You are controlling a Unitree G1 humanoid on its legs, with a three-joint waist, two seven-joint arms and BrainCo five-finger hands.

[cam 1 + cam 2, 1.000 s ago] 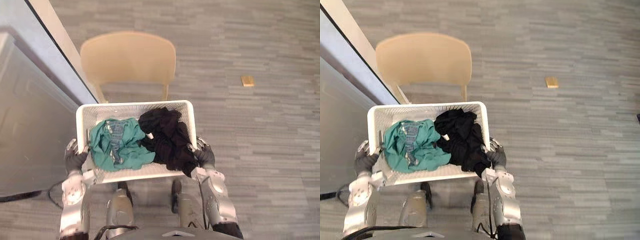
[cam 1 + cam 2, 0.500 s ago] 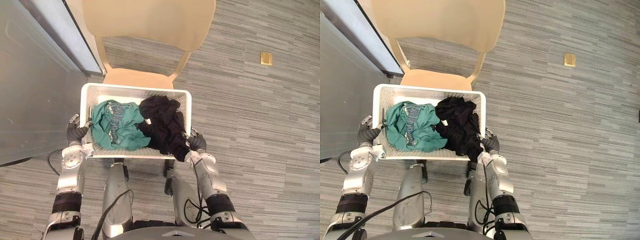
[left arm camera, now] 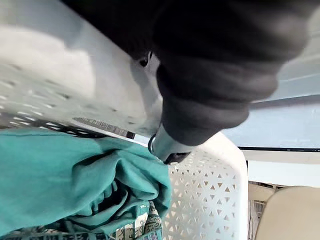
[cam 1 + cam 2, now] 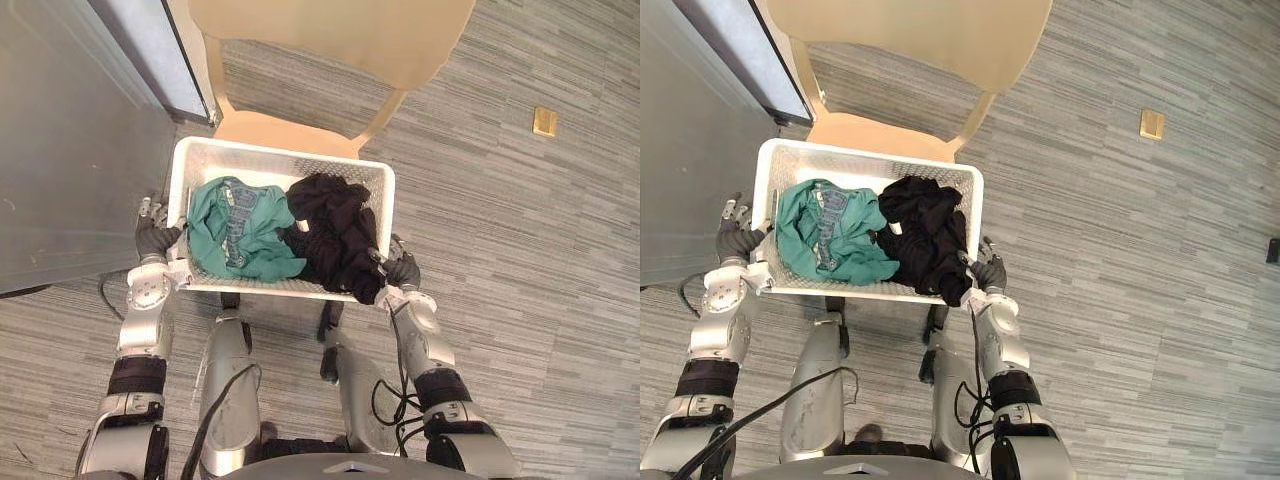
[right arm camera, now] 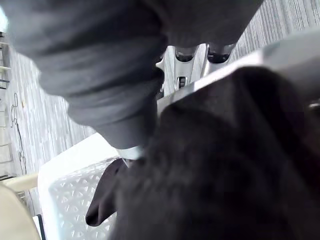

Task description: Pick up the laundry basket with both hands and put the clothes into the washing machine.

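Left eye view: a beige chair (image 4: 330, 40) stands ahead. Over its seat hangs the white basket (image 4: 285, 160), teal cloth (image 4: 240, 230) left, black cloth (image 4: 335, 235) right. Left hand (image 4: 152, 240) and right hand (image 4: 403, 270) clamp its side rims, thumbs hooked over.

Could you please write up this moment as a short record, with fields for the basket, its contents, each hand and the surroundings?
Basket: white laundry basket, held between both hands, far edge over the chair seat.
Contents: teal garment on the robot's left; black garment on the right, spilling over the rim.
Left hand: pinching the left rim, thumb inside.
Right hand: pinching the right rim beside the black garment.
Surroundings: beige chair ahead; grey panel to the left; small yellow floor plate.
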